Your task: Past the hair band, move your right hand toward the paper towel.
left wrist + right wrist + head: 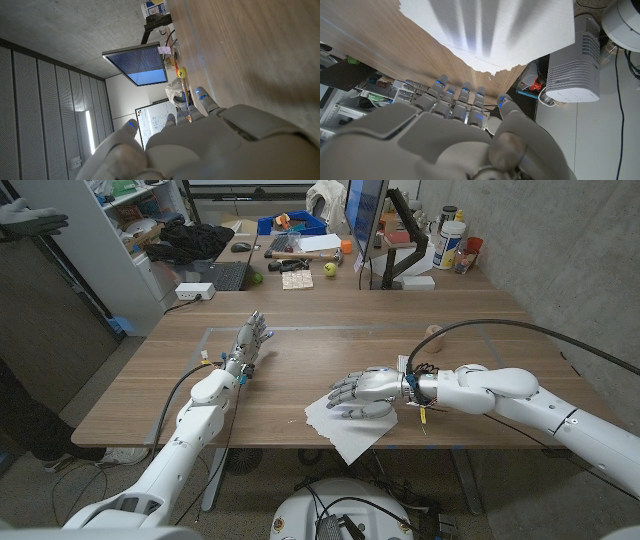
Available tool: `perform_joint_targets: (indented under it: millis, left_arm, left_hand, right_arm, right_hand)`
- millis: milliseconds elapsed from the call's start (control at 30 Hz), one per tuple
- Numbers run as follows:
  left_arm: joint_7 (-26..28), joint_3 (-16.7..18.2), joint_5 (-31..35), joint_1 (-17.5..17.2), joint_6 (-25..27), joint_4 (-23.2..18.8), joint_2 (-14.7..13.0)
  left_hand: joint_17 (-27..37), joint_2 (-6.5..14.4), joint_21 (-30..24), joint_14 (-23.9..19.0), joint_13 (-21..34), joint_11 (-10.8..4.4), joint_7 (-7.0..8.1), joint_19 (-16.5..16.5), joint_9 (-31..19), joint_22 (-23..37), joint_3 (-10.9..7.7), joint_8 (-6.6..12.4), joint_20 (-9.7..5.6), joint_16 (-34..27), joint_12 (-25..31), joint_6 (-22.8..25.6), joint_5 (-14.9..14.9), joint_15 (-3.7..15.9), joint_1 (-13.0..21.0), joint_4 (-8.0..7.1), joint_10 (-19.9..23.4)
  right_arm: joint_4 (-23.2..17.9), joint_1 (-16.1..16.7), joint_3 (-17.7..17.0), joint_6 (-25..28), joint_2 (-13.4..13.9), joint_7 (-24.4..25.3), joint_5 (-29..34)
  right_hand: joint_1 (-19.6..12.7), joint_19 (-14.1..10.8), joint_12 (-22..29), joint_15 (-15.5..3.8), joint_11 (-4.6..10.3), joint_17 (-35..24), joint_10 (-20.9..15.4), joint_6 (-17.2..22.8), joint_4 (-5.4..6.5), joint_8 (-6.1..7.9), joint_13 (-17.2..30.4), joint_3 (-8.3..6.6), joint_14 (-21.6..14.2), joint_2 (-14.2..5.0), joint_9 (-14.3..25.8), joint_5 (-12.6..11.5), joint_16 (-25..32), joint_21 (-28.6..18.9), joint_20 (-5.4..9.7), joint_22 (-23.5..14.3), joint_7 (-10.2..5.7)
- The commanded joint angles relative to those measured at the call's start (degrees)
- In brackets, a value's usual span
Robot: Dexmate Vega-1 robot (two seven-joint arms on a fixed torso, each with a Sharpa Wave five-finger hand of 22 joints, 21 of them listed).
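Observation:
A white paper towel [352, 430] lies at the table's front edge, one corner hanging over it. My right hand [360, 392] is over the towel's far left part, fingers stretched out and apart, holding nothing; I cannot tell if it touches the towel. In the right wrist view the fingers [462, 95] cast shadows on the paper towel [485, 30]. A small dark ring, apparently the hair band [432, 332], lies behind the right wrist. My left hand [250, 340] is at the table's left middle, fingers straight and empty. The left wrist view shows the palm side of my left hand [210, 145] above bare wood.
A monitor [362, 220], keyboard [225, 277], tennis ball [330, 269] and boxes crowd the table's [320, 345] far end. A black cable [540, 330] arcs over my right arm. A person [20, 420] stands off the table's left side.

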State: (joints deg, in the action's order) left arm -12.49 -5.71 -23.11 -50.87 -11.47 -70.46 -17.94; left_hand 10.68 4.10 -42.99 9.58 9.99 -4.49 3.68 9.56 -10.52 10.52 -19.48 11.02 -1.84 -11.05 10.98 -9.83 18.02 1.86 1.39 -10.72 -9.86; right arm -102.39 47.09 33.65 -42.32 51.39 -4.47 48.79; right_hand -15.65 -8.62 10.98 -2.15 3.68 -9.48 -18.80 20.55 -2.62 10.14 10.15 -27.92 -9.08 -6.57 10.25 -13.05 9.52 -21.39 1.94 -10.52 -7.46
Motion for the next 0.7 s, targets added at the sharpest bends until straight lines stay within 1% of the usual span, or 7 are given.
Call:
perform_joint_targets:
  millis: [33, 300, 467, 700]
  left_arm:
    - [-0.96, 0.18, -0.17, 0.9, -0.58, 1.89, 0.17]
    - [-1.68, 0.46, -0.3, 1.27, -0.85, 2.76, 0.01]
    - [-2.23, 0.71, -0.47, 1.47, -0.88, 3.27, -0.17]
    - [-3.1, 1.14, -0.67, 1.96, -1.06, 4.53, -0.42]
  left_hand:
    - [0.13, 5.7, 0.31, 6.05, 0.33, -0.21, 0.38, 7.83, -0.16, 0.29, 0.18, -0.07, 0.12, -0.23, 0.23, -1.35, 0.26, 0.36, -0.43, -0.08, -3.79]
    - [0.13, 5.75, 0.41, 6.08, 0.33, -0.2, 0.3, 7.83, -0.16, 0.3, 0.17, -0.07, 0.16, -0.22, 0.24, -1.38, 0.27, 0.29, -0.44, -0.09, -3.79]
    - [0.13, 5.75, 0.46, 6.09, 0.33, -0.18, 0.31, 7.8, -0.16, 0.3, 0.18, -0.08, 0.13, -0.21, 0.25, -1.4, 0.27, 0.31, -0.45, -0.1, -3.76]
    - [0.13, 5.75, 0.53, 6.1, 0.33, -0.23, 0.34, 7.78, -0.16, 0.31, 0.19, -0.06, 0.11, -0.21, 0.25, -1.38, 0.28, 0.31, -0.45, -0.09, -3.77]
  right_arm:
    - [0.56, -0.91, 0.9, 0.35, -0.67, -1.74, -0.44]
    - [0.07, -0.93, 1.29, 1.39, -1.24, -2.47, -0.37]
    - [-0.01, -1.11, 1.67, 1.96, -1.7, -2.94, -0.36]
    - [0.43, -1.71, 2.43, 2.48, -2.53, -3.57, -0.49]
  right_hand:
    - [-0.1, 0.32, -0.27, -3.61, -0.06, -0.09, 0.58, -0.54, -0.5, -0.2, 0.18, -0.06, 0.27, 0.11, 0.23, 0.11, 0.02, 0.24, 4.94, -0.33, -0.15]
    - [0.06, 0.4, -0.25, -3.55, 0.13, -0.1, 0.95, -0.86, -0.57, -0.12, 0.18, 0.02, 0.39, 0.29, 0.24, 0.22, 0.13, 0.36, 4.78, -0.33, -0.17]
    - [0.09, 0.4, -0.19, -3.49, -0.03, -0.09, 1.0, -0.88, -0.63, -0.03, 0.19, 0.02, 0.43, 0.32, 0.24, 0.26, 0.17, 0.41, 4.69, -0.33, -0.11]
    - [0.14, 0.44, -0.1, -3.45, 0.02, -0.08, 1.09, -1.09, -0.73, 0.01, 0.19, 0.01, 0.52, 0.37, 0.24, 0.31, 0.21, 0.5, 4.5, -0.34, -0.08]
